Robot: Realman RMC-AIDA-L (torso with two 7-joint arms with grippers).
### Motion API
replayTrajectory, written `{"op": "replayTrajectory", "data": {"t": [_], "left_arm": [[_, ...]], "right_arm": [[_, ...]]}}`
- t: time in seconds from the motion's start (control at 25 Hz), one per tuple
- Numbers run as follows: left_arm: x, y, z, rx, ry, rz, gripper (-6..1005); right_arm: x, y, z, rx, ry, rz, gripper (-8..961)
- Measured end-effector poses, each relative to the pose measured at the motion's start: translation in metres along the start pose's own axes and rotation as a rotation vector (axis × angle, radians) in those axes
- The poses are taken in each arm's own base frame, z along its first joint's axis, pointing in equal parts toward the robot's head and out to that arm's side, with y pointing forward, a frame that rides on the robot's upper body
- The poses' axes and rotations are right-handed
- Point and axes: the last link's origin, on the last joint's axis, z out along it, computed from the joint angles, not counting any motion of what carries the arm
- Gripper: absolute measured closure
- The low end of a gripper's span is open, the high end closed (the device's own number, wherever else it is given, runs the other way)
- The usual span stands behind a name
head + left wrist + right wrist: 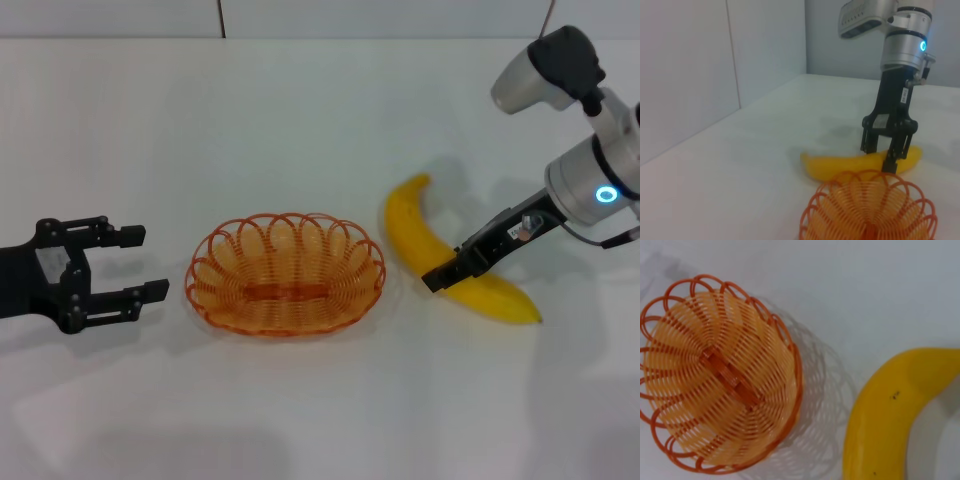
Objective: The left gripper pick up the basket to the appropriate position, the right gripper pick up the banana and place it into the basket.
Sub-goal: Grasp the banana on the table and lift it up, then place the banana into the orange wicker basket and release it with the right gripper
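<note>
The orange wire basket (285,272) sits on the white table in the middle of the head view. My left gripper (152,263) is open and empty, a short way to the left of the basket's rim. The yellow banana (448,255) lies on the table to the right of the basket. My right gripper (440,278) is down on the banana's middle, with its jaws open and one on each side of the fruit; the left wrist view shows this too, with the right gripper (888,156), the banana (840,165) and the basket (870,212). The right wrist view shows the basket (720,375) and the banana (890,415).
The white table (300,120) extends around both things. A pale wall (700,60) stands along the table's far edge.
</note>
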Motion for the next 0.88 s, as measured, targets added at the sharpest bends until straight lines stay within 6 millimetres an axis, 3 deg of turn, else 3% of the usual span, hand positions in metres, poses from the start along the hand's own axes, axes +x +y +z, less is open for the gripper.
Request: {"op": "replayTrajectory", "data": {"t": [0.08,0.32,0.68,0.88], "left_arm": [[-0.001,0.000,-0.001,0.004,-0.001,-0.003,288],[-0.003,0.001,-0.004,0.008,-0.005,-0.007,288],[-0.009,0.005,-0.006,0.007,-0.015,0.005,289],[-0.014,0.015,-0.010,-0.047,-0.022,0.018,290]], "right_arm": [[-0.001,0.000,-0.004,0.003,-0.007,-0.002,431],[-0.006,0.000,-0.027,0.026,-0.047,-0.029,446],[-0.015,0.007,-0.093,0.115,-0.220,-0.164,441],[-0.010,0.029,-0.100,0.031,-0.314,-0.329,437]]}}
